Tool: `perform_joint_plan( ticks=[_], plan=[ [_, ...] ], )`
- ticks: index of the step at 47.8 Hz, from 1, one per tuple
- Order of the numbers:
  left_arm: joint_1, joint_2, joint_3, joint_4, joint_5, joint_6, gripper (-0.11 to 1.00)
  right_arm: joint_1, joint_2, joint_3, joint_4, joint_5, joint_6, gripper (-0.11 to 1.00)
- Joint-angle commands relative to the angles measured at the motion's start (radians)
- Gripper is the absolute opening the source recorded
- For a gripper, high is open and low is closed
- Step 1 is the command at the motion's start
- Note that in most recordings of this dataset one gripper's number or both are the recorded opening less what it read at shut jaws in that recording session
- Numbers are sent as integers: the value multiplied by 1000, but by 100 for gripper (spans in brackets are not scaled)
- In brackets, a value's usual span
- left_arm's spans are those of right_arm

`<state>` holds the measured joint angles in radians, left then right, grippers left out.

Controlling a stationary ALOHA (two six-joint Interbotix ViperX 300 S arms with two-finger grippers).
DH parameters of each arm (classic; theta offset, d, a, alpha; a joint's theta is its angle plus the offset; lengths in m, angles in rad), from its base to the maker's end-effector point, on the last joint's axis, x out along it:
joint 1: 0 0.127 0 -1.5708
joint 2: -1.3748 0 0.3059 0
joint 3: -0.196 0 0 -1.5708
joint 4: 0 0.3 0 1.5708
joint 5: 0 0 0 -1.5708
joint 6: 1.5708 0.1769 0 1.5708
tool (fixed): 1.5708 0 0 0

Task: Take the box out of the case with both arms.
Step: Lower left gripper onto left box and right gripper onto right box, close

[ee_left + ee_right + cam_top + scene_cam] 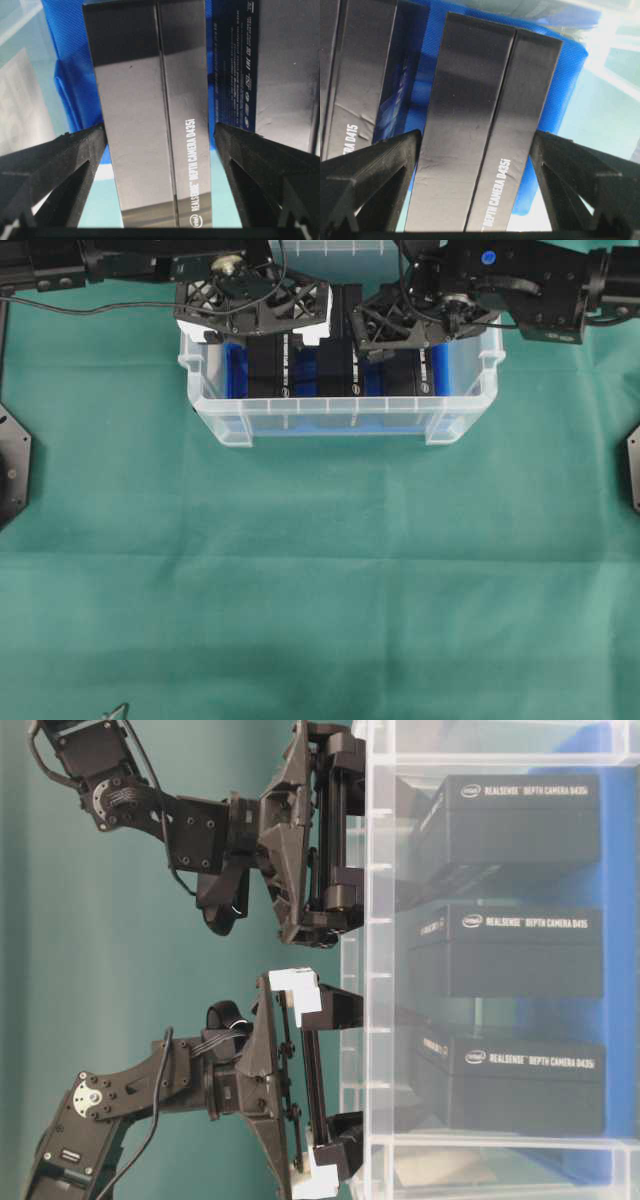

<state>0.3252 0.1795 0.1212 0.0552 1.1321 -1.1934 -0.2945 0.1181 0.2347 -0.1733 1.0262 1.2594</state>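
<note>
Black boxes upright in the case [215, 422] — top centre of overhead view.
Left pincer [160, 145] and right pincer [476, 150] each straddle one box [155, 110], jaws spread, apparently not clamped.

Case [340, 420] far wall partly hidden behind arms; left tool [160, 145] tips inside case.

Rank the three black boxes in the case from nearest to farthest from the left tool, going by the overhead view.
Measured from the left tool:
1. Left box, at the view's left end of the case, directly between this tool's fingers.
2. Middle box, one place over, at the case's centre.
3. Right box, at the view's right end, under the right tool.
</note>
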Motion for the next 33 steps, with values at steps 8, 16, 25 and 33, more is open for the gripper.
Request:
perform_joint_plan(
  ticks=[8,16,25,33],
  plan=[
    [8,-8,18,-5,80,49,88,-6,-18,8,8,6,0,93],
    [6,-9,20,-6,107,52,88,-5,-20,8,17,11,5,93],
    [5,-8,15,-6,133,54,88,2,-20,8,20,11,5,93],
    [2,-3,0,-6,133,54,88,3,-20,9,17,21,5,88]
  ],
)
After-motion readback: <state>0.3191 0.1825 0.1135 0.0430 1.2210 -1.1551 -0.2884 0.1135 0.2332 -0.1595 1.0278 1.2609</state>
